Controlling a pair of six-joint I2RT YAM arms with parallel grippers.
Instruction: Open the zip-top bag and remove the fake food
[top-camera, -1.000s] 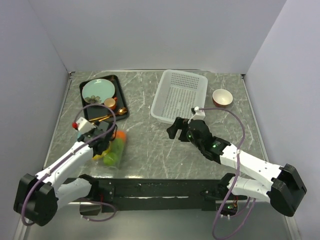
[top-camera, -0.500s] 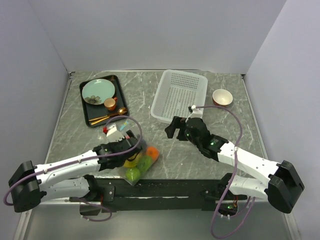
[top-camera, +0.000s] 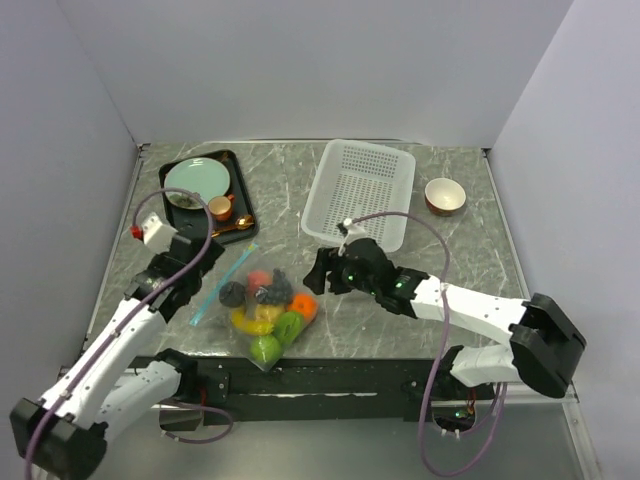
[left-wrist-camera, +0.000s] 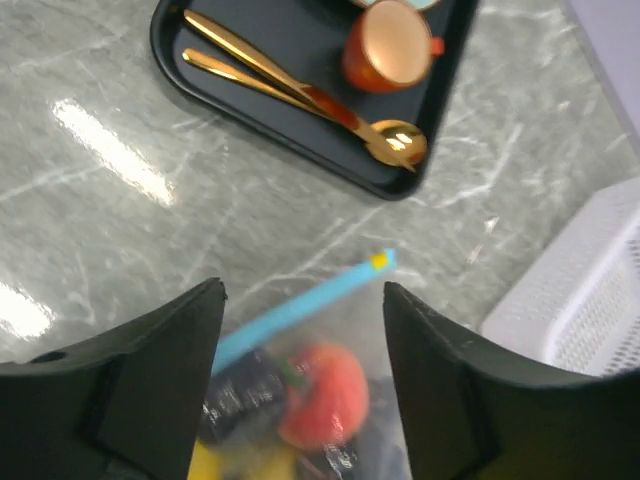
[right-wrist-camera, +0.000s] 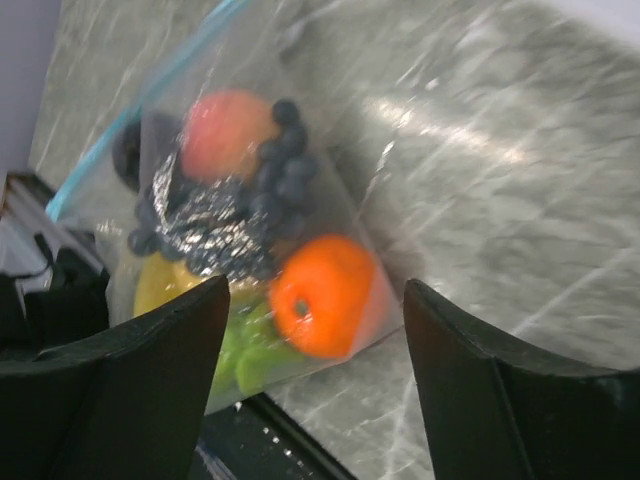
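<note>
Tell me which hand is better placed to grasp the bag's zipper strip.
Left. The open left hand frames the teal zipper strip; the right hand faces the opposite side of the bag, by the orange.

Bare table (top-camera: 290, 215) flanks the zip-top bag (top-camera: 262, 305); the tray (left-wrist-camera: 300, 40) crowds its far corner.

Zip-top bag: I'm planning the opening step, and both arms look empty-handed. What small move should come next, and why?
Probably lower the left gripper onto the teal zipper strip and close its fingers on it. The zip-top bag lies on the table with the fake food inside. Both the left gripper and the right gripper are open, and the strip sits just ahead between the left fingers.
</note>
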